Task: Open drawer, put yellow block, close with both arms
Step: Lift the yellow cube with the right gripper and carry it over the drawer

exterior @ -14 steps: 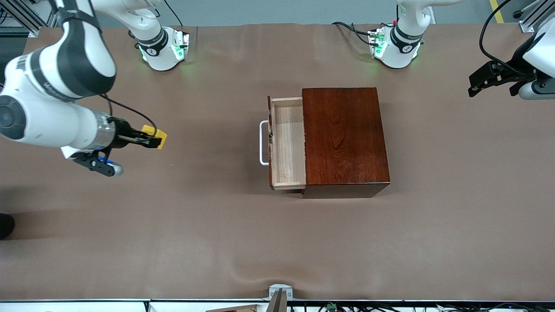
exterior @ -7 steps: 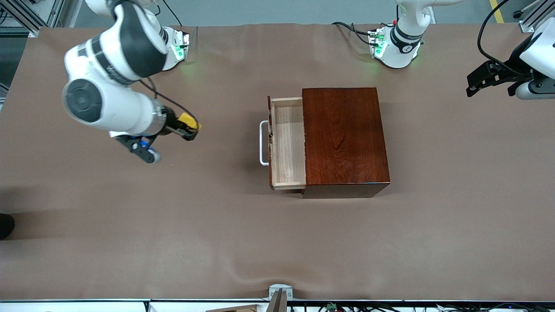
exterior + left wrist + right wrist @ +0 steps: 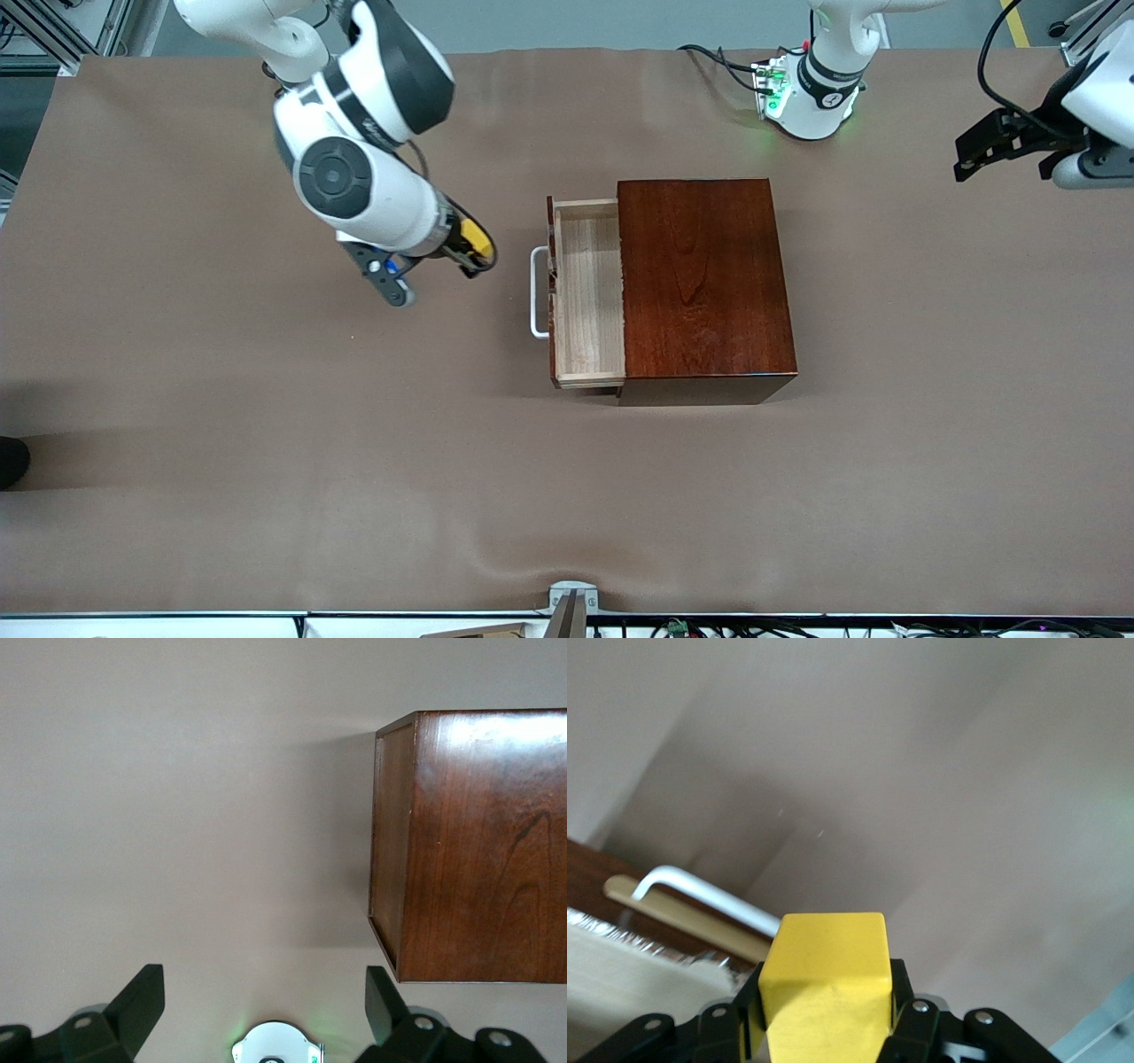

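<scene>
Right gripper (image 3: 474, 252) clamps block (image 3: 476, 237) over table (image 3: 266, 425), near drawer (image 3: 586, 292) | left gripper (image 3: 266, 1005) apparently spread, waiting.

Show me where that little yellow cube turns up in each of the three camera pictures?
Front view: the yellow block is held in the right gripper, above the table beside the drawer's handle.
Left wrist view: not in it; only the wooden box and the open left gripper.
Right wrist view: the block sits between the fingers.
Shared landmark: the wooden box appears in all three.
</scene>
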Robot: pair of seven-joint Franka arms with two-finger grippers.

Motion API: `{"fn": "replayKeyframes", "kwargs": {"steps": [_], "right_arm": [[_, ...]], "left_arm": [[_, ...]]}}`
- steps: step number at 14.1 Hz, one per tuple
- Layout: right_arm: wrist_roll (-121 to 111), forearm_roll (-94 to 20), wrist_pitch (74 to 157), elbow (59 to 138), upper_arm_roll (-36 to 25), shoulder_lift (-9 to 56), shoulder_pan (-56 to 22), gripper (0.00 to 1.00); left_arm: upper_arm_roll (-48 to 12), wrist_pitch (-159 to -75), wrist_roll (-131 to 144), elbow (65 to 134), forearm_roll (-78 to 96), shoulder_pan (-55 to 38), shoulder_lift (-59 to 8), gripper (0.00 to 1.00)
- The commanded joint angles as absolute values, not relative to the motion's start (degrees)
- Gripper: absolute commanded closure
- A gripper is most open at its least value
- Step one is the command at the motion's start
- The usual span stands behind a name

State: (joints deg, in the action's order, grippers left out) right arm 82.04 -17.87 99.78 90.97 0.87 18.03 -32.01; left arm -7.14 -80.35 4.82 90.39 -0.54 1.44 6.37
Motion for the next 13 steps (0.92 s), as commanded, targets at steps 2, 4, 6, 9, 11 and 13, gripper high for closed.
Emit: {"fn": "replayKeyframes", "kwargs": {"steps": [2, 4, 6, 9, 11, 13], "right_arm": [[91.99, -22.06, 106.15, 90.7, 0.18, 19.24, -37.33, 1.0], [97.71, -22.15, 111.6, 90.7, 0.18, 20.82, -40.15, 1.0], [102.46, -22.15, 116.26, 90.7, 0.18, 22.49, -42.18, 1.0], [105.02, -22.15, 119.26, 90.88, 0.18, 24.87, -43.86, 1.0], [106.6, -22.15, 119.88, 90.79, 0.09, 25.66, -43.77, 1.0], [107.31, -22.06, 119.88, 90.79, 0.0, 26.63, -43.16, 1.0]], "left_arm": [[-7.38, -80.51, 3.78, 90.35, 1.75, 1.5, 7.29, 0.0], [-7.47, -81.2, 3.87, 90.18, 3.07, 1.49, 6.42, 0.0], [-7.47, -82.61, 3.6, 90.17, 3.08, 1.49, 5.8, 0.0], [-7.47, -84.02, 3.69, 90.09, 2.99, 1.49, 4.49, 0.0], [-7.38, -84.55, 3.6, 90.17, 2.9, 1.58, 4.22, 0.0], [-7.38, -84.55, 3.6, 90.18, 2.99, 1.67, 4.31, 0.0]]}}
